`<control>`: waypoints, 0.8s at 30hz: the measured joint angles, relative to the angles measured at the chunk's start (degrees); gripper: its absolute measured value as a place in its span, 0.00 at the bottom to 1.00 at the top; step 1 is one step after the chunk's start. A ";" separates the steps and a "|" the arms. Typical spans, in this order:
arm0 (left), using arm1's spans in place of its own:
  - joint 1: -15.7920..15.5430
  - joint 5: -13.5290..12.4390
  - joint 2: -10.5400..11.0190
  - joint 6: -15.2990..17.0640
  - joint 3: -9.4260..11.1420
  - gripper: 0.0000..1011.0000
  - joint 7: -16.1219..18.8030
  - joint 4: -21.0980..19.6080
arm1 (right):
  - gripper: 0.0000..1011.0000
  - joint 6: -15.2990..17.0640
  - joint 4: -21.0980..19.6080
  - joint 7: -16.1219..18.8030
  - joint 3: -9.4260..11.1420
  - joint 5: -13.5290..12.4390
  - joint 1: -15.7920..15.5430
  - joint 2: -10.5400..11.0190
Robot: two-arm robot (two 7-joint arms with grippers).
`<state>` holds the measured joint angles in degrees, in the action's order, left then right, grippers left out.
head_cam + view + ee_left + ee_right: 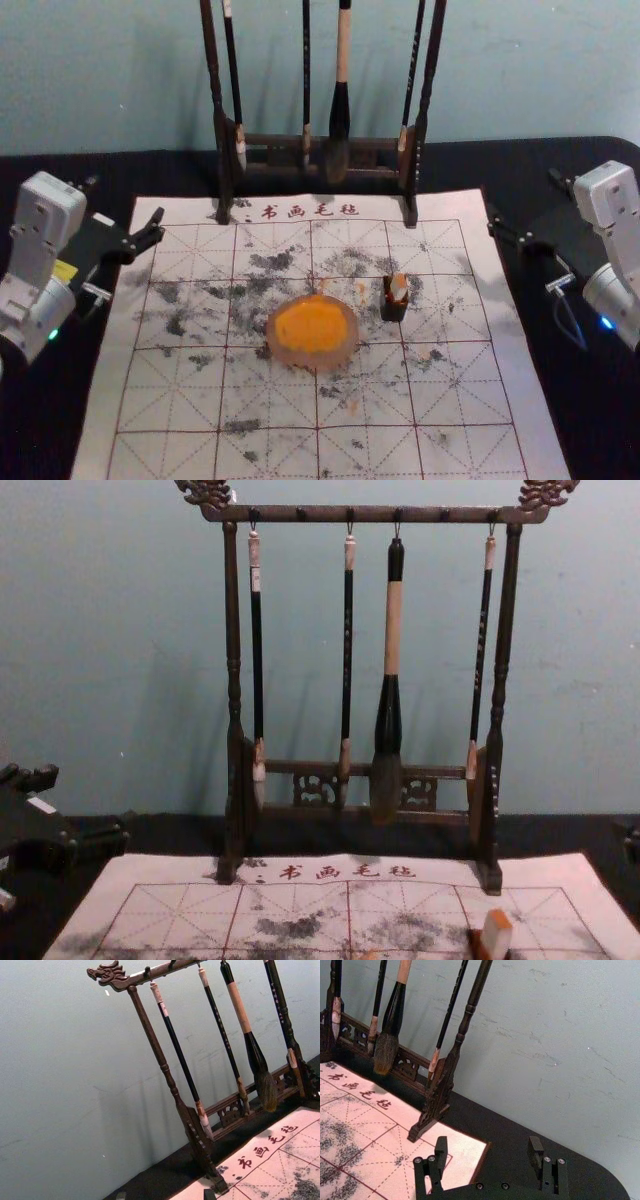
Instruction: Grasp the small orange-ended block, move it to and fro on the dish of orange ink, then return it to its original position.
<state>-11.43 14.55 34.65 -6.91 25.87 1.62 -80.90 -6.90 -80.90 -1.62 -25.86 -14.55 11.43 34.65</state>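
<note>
From where I'm standing, nothing's in hand. The small orange-ended block [398,288] sits in its dark holder [394,312] on the writing mat [460,390], just to the robot's right of the dish of orange ink [312,328], w/ a gap between. The left gripper [125,200] is out by the mat's L edge, fingers spread, nothing b/w them. The right gripper [488,1144] is off past the R edge, its fingers wide apart & empty too.

So, progress: no grasp, no rubbing to & fro under way. I'd call it the start, w/ pick-up, inking & return all left to do; but the block's end is orange anyway, so a finished job might look much the same. Can't rule that out. R arm's prob. the one for it, b/c the block's on that side.

Hard to make out: the block's lower part is down in the holder, & the chest view cuts the holder off at the bottom. Whether the block leans or stands straight in there, I can't swear to from here. Left gripper's tips are barely in at its wrist view's edge.
</note>
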 joint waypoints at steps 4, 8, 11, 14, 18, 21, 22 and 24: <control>0.00 0.00 0.00 0.00 0.00 0.99 0.00 0.00 | 0.99 0.00 0.00 0.00 0.00 0.00 0.00 0.00; 0.00 0.00 0.00 0.00 0.00 0.99 0.00 0.00 | 0.99 0.00 0.00 0.00 0.00 0.00 0.00 0.00; 0.00 0.00 0.00 0.00 0.00 0.99 0.00 0.00 | 0.99 0.00 0.00 0.00 0.00 0.00 0.00 0.00; 0.00 0.00 0.00 0.00 0.00 0.99 0.00 0.00 | 0.99 0.00 0.00 0.00 0.00 0.00 0.00 0.00; 0.00 0.00 0.00 0.00 0.00 0.99 0.00 0.00 | 0.99 0.00 0.00 0.00 0.00 0.00 0.00 0.00; 0.00 0.00 0.00 0.00 0.00 0.99 0.00 0.00 | 0.99 0.00 0.00 0.00 0.00 0.00 0.00 0.00; 0.00 0.00 0.00 0.00 0.00 0.99 0.00 0.00 | 0.99 0.00 0.00 0.00 0.00 0.00 0.00 0.00; 0.00 0.00 0.00 0.00 -0.01 0.99 0.00 0.00 | 0.99 0.00 0.00 0.00 0.00 0.00 0.00 0.00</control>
<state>-11.43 14.55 34.64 -6.91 25.86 1.62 -80.90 -6.90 -80.90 -1.62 -25.86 -14.55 11.43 34.65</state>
